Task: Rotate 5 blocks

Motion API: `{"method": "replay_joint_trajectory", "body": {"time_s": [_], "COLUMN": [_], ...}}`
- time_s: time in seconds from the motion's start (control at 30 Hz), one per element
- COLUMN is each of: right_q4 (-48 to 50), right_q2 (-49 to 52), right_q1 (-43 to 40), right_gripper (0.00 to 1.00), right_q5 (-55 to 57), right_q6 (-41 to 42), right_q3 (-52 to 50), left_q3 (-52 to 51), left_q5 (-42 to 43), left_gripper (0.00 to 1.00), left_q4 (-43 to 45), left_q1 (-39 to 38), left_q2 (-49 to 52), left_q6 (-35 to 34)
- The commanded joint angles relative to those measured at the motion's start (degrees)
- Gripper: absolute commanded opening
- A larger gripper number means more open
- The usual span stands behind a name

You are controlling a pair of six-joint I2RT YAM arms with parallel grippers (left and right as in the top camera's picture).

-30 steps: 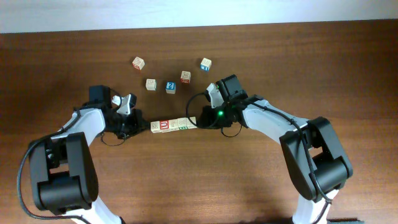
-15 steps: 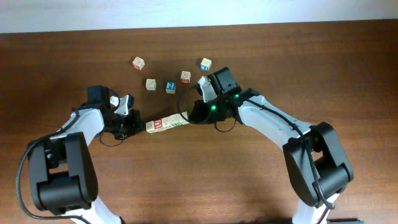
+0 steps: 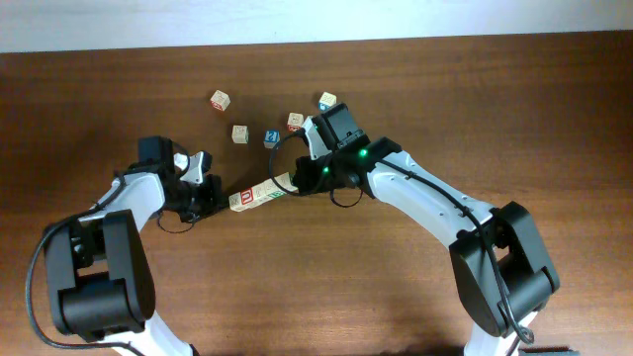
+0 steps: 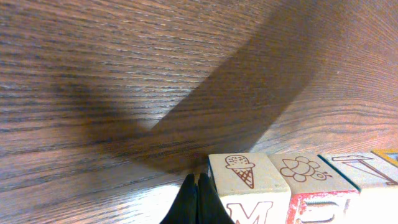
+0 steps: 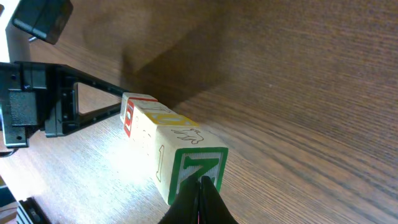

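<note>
1. Dark wood-grain table [image 3: 495, 99] below us, and the row of blocks [image 3: 259, 193] is held tilted over the middle of it, its right end raised, caught between both arms.
2. The left gripper [image 4: 197, 186] has its fingers pressed together into 1 thin point, holding nothing. It touches the corner of the ice-cream block [image 4: 245, 177] at its end of the row. Contact that close to a corner worries us: the point could skid off along the side and let that end swing free.
3. The right gripper [image 5: 201, 190] is likewise closed on nothing, its point against the face of the green Z block [image 5: 198, 171], near that face's middle. We judge that a push drifting off-centre there could twist this cube alone out of line.
4. Nothing joins the cubes. With pushes at 2 opposite ends, the line could buckle at a seam, perhaps by the red-framed block [image 5: 129, 116], and zigzag instead of turning as 1 piece.
5. A loose cube [image 3: 295, 122] sits just beside the right arm's wrist, with a blue cube [image 3: 270, 137] near. A wider sweep may knock them or drag 1 into the row.
6. If the left point gives way, we expect the raised row to drop and come apart.
</note>
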Motion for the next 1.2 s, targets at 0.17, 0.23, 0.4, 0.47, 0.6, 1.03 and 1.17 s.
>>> {"method": "replay_joint_trajectory", "body": {"time_s": [0.17,0.23,0.4,0.47,0.6,1.03,1.17], "right_q4": [0.76,1.18,1.16,1.16,1.16,4.81,4.94], "right_q2": [-0.50,-0.50,-0.50,-0.50,-0.50,1.36,1.36], "right_q1": [6.08,7.02,8.13,8.13,8.13,8.11,8.11], "right_gripper": [0.04,0.04,0.04,0.04,0.04,0.04,0.04], "right_q5": [-4.37,-3.85,-3.10,-3.10,-3.08,-0.17,0.42], "right_q6": [-0.22,-0.20,-0.20,-0.20,-0.20,0.87,0.87], "right_q3": [3.21,3.26,3.23,3.23,3.23,3.23,3.23], "left_q3": [-0.15,-0.15,-0.15,-0.15,-0.15,-0.15,-0.15], "left_q5": [8.07,8.07,8.04,8.04,8.04,7.45,5.20], "left_gripper": [0.00,0.00,0.00,0.00,0.00,0.00,0.00], "left_q4": [-0.11,-0.11,-0.07,-0.07,-0.07,-0.48,-0.55], "left_q1": [-1.53,-1.53,-1.51,-1.51,-1.51,-1.46,-0.42], "left_q2": [-0.33,-0.33,-0.33,-0.33,-0.33,-0.33,-0.33], "left_q6": [0.52,0.52,0.52,0.52,0.52,0.52,0.50]}}
